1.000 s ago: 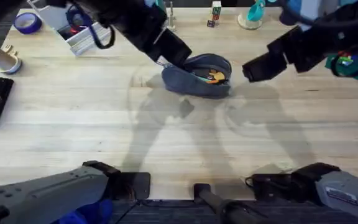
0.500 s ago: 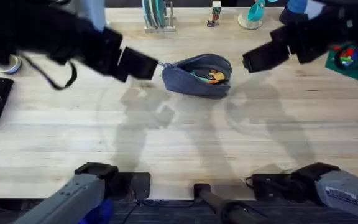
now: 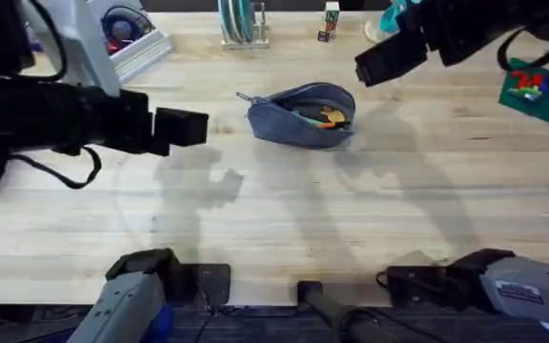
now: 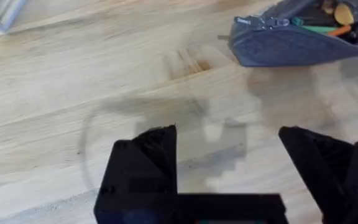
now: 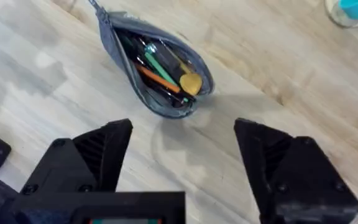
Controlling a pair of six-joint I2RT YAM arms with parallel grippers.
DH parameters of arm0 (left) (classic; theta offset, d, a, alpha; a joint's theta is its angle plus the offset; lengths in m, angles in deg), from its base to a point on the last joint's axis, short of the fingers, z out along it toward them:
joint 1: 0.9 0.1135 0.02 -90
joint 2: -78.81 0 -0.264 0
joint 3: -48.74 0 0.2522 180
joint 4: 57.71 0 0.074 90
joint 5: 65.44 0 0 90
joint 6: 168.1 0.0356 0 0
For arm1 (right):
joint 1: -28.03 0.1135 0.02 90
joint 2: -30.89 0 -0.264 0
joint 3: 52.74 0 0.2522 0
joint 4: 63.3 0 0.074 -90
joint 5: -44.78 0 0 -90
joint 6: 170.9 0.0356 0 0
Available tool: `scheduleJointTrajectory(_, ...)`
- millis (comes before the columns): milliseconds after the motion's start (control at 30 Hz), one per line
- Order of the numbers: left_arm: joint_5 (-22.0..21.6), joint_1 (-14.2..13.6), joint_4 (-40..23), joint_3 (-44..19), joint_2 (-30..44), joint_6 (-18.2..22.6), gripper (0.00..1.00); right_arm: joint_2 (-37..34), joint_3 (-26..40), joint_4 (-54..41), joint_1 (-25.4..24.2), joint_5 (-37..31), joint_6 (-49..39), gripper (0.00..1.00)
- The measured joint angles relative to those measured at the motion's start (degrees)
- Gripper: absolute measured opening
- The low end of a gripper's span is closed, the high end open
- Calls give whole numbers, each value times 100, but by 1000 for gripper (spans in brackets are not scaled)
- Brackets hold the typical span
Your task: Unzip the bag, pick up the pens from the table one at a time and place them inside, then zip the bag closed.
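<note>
1. The left gripper [image 3: 193, 127] has pulled back from the bag [image 3: 301, 116] over the last second, its fingers apart and holding nothing.
2. The right gripper [image 3: 375, 65] has risen away too, jaws wide and empty.
3. The bag lies between them, unzipped, with the pens [image 5: 159, 70] inside, so zipping likely remains.
4. Bare table [image 3: 284, 210] surrounds the left gripper, and the right one is close to the teal cup at the far edge.

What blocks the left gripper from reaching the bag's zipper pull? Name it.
Nothing visible does. Bare table lies between the open left gripper and the zipper pull at the bag end nearest it. The right gripper is open, off the bag's far side.
</note>
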Motion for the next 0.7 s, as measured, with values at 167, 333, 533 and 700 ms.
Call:
scheduleJointTrajectory(167, 101, 245, 87, 19, -18, 0, 994, 0, 49, -17, 0, -2, -17, 996)
scheduleJointTrajectory(333, 558, 382, 371, 155, -18, 289, 993, 0, 49, -31, 0, -2, -144, 997)
scheduleJointTrajectory(533, 1324, 794, 1170, 751, -11, 840, 991, 0, 49, -31, 0, -2, -269, 996)
scheduleJointTrajectory(700, 2201, 1449, 1376, 1025, 197, 1490, 989, 0, 49, -31, 0, -2, -286, 996)
